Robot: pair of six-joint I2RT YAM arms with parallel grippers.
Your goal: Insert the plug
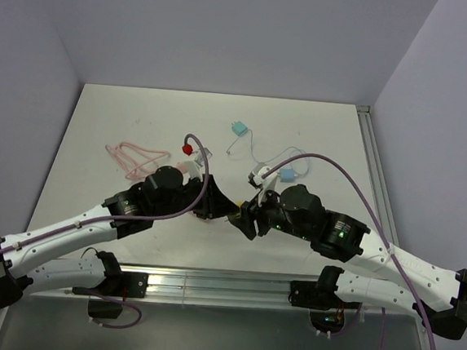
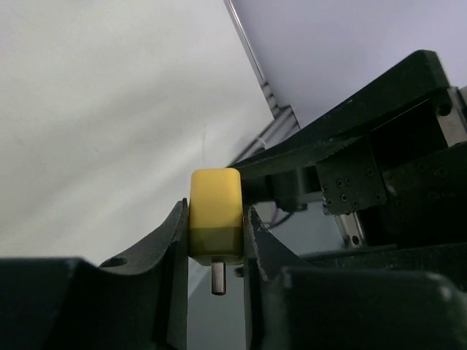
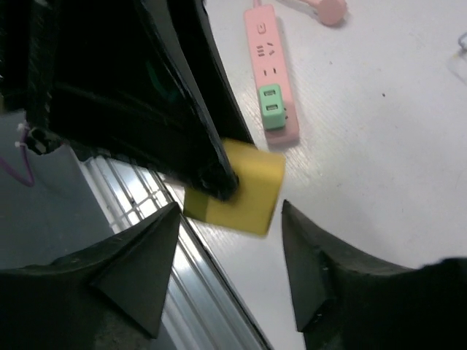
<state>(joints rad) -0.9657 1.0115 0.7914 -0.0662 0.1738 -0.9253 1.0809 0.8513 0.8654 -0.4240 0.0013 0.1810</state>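
Yellow plug (image 2: 215,219) sits pinched between the two fingers of the left end effector (image 2: 214,213), which is closed narrowly on its sides. One metal prong (image 2: 218,278) sticks out of the plug's darker lower face. The plug is held in the air above the near part of the counter (image 3: 379,146), at the spot where both arms meet. In the right wrist view the right end effector (image 3: 230,208) is spread wide, a finger on either side of the plug and just below it, gripping nothing. Beyond it a pink power strip (image 3: 271,73) lies flat on the counter, with a green adapter (image 3: 272,106) seated in it near its closer end.
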